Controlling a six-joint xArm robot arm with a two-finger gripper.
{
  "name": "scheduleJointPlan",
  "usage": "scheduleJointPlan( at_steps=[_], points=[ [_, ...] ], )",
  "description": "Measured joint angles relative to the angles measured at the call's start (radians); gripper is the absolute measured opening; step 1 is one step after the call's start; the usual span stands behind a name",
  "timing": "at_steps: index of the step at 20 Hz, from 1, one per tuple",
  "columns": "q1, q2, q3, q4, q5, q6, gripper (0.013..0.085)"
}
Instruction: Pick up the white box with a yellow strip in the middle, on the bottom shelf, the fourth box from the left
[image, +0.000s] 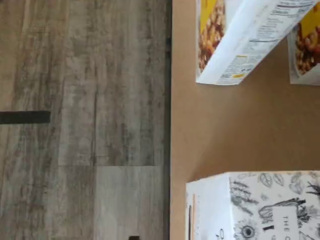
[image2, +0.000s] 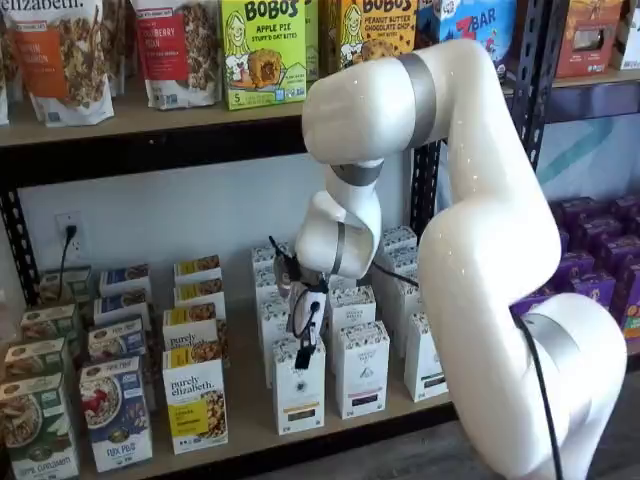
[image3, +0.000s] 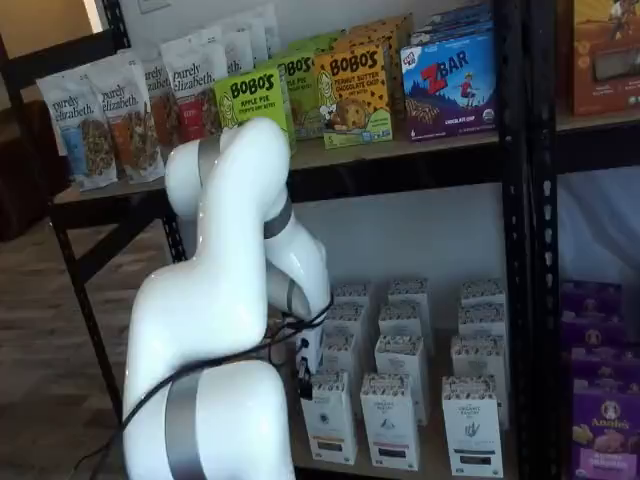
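Wrist view: a tan wooden shelf board (image: 235, 130) lies beside grey wood-grain flooring (image: 85, 120). On the board, the illustrated top of a white carton (image: 260, 205) shows at one edge. Across a stretch of bare board from it lie two boxes with yellow granola pictures (image: 235, 40). No fingers appear here.

Shelf view from the front: the white robot arm (image2: 480, 240) bends down in front of the bottom shelf (image2: 250, 425). Its gripper (image2: 303, 352) hangs with black fingers pointing down, just above and in front of the white box (image2: 299, 385). That box is a tall narrow carton with a yellow strip low on its front, standing at the front of its row. Just to its right stands a like carton with a pink strip (image2: 361, 368); to its left, a purely elizabeth box (image2: 195, 405).

Shelf view from the side: the arm hides much of the shelf. The dark fingers (image3: 304, 378) show side-on beside the front carton (image3: 328, 417). The pictures do not show a clear gap, but the jaws stand fully apart and nothing is held.
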Motion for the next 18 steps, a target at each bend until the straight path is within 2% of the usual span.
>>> scheduleJointPlan(
  at_steps=[15, 18],
  points=[
    [-0.022, 0.121, -0.144, -0.020, 0.008, 0.001, 0.0850],
    [-0.027, 0.143, -0.172, -0.043, 0.013, 0.019, 0.0850]
  ],
)
